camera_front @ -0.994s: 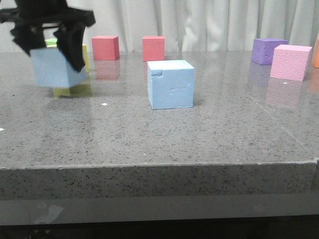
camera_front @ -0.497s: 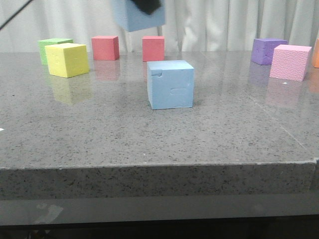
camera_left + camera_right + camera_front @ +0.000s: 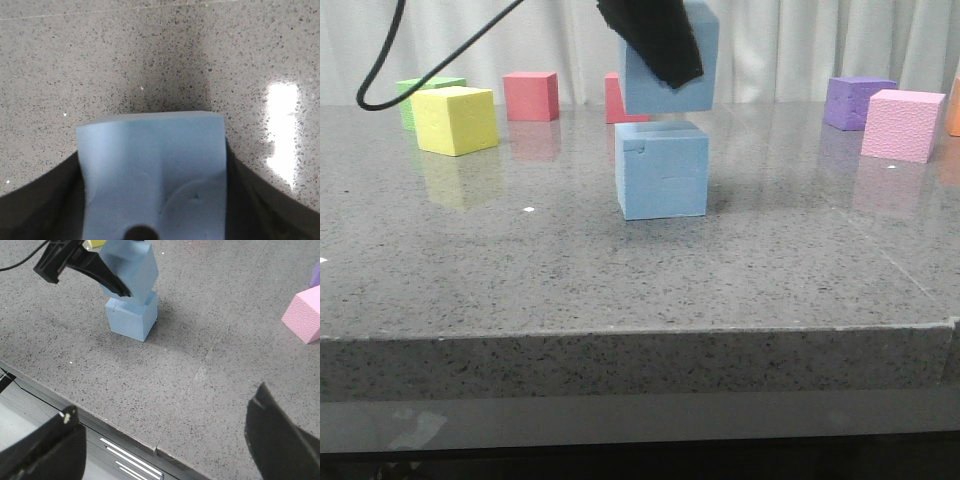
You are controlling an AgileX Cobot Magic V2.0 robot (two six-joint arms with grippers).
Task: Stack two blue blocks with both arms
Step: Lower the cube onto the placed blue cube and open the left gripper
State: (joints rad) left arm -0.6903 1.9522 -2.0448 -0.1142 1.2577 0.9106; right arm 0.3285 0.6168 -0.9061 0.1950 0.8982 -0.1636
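1. The held block (image 3: 675, 60) is pinched between the fingers of the left gripper (image 3: 655, 40) and hangs just above the lower block (image 3: 662, 170), slightly tilted; a thin gap is seen between the two in the front view
2. The lower block rests on the table (image 3: 620, 290), near its middle, with a red cube (image 3: 617, 100) partly hidden behind it
3. In the left wrist view the held block (image 3: 155, 175) is seen clamped on two opposite side faces by the dark fingers (image 3: 45, 195), its sides looking slightly pressed in
4. The blocks are judged to be light, soft foam; a firm squeeze is expected to dent them, and the pebbled skin is judged to give good grip
5. Hold is best taken on two flat opposite side faces, near mid-height, so that the bottom face is left free for seating
6. Because of the low weight, the stack is judged easy to knock askew; level seating is advised before release
7. The right gripper (image 3: 165, 450) is spread wide and empty, well apart from the stack (image 3: 131, 295)
8. The yellow cube (image 3: 455, 120) and the pink cube (image 3: 902, 124) are left standing well aside
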